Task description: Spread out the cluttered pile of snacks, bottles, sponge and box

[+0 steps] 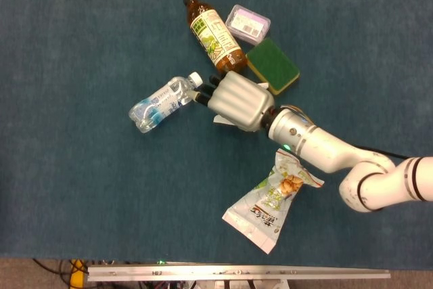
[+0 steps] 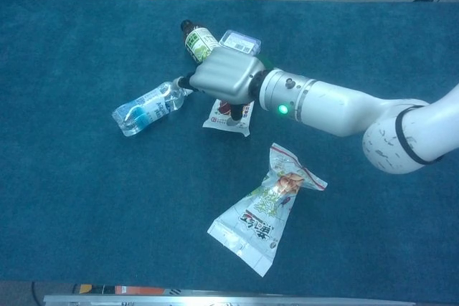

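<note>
Small snack packet (image 2: pixel 228 118) mostly hidden under right hand (image 1: pixel 238 101).

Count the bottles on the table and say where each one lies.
2. The clear water bottle lies on its side left of the robot hand. The brown bottle lies beyond the hand, beside the purple box. No others show; the hand could hide something.
</note>
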`<state>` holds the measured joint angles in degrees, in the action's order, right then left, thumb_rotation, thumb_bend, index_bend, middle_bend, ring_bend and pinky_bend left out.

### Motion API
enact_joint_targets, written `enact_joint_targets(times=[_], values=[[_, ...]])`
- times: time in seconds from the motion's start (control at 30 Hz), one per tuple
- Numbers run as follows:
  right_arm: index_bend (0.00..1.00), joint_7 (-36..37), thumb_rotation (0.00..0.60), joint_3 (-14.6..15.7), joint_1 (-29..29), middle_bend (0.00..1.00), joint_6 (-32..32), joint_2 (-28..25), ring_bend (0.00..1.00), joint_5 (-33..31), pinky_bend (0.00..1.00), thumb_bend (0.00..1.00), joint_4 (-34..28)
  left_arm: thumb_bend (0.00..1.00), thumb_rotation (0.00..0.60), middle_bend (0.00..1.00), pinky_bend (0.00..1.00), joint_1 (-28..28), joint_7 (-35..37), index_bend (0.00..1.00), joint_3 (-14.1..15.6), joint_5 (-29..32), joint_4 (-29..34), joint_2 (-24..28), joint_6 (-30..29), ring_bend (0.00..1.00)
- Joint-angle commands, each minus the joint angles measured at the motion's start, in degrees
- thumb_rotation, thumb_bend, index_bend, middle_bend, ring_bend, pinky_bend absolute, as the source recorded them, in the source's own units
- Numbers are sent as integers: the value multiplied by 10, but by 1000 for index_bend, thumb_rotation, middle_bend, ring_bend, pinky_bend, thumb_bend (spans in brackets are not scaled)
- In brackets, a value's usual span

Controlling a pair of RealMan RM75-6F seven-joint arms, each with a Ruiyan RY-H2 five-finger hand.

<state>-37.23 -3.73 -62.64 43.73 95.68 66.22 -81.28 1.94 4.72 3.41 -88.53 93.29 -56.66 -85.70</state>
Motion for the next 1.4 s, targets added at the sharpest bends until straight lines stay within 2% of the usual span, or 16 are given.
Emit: enact_joint_targets(times=[0.03,0.47,0.87,1.03,1.2,1.4], values=[[146,1,600,9,3,315,-6,2,277,6,437,0,10,260,600,115,129,1,2,137,0,1,-2,-1,0,85],[146,11,600,26,13,315,-15,33,273,34,437,0,73,261,600,115,129,0,9,137,0,5,-9,-3,5,85],[153,13,600,37,30,326,-7,22,277,59,437,0,67,261,600,115,129,-3,10,137,-2,5,-11,-5,7,85],[271,17,600,43,43,370,1,18,328,64,449,0,66,261,600,115,129,-4,8,137,-2,4,-11,-7,9,85],[508,21,600,45,56,475,15,23,437,76,532,3,76,261,600,115,129,-5,5,137,-1,3,-9,-6,8,85],[633,35,600,41,70,549,28,29,526,84,623,39,88,261,600,115,129,-4,2,137,-1,3,-4,-4,7,85]])
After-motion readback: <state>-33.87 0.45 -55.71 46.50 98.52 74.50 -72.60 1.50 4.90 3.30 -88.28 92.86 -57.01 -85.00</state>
